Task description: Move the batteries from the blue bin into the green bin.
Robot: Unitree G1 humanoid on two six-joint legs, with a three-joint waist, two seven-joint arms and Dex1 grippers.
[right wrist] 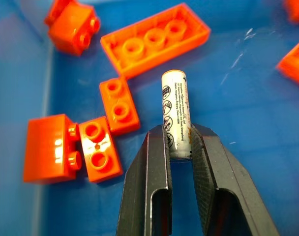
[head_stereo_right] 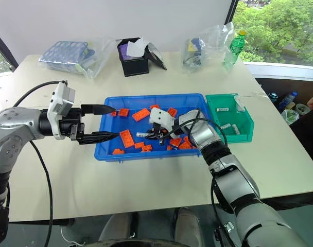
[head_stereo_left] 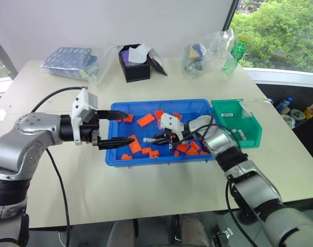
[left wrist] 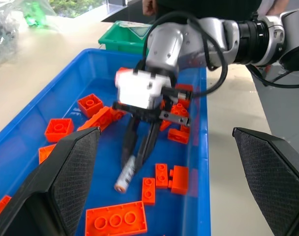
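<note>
Battery (right wrist: 176, 114), silver-grey with printed label, sits clamped between the right gripper (right wrist: 178, 147) fingers, low over the blue bin (head_stereo_left: 146, 160) floor among orange bricks (right wrist: 155, 38). Left wrist view adds its free end angled toward the bin floor. Head views place the green bin (head_stereo_left: 251, 135) against the blue bin's right end. Left gripper (head_stereo_left: 117, 128) hovers, fingers apart, at the blue bin's left edge.

I can't read small print on silver-grey cylindrical battery (right wrist: 176, 114); its near end hidden between black right gripper (right wrist: 178, 142) fingers. Contents of small deep green plastic bin (head_stereo_left: 251, 135) too small to identify.
</note>
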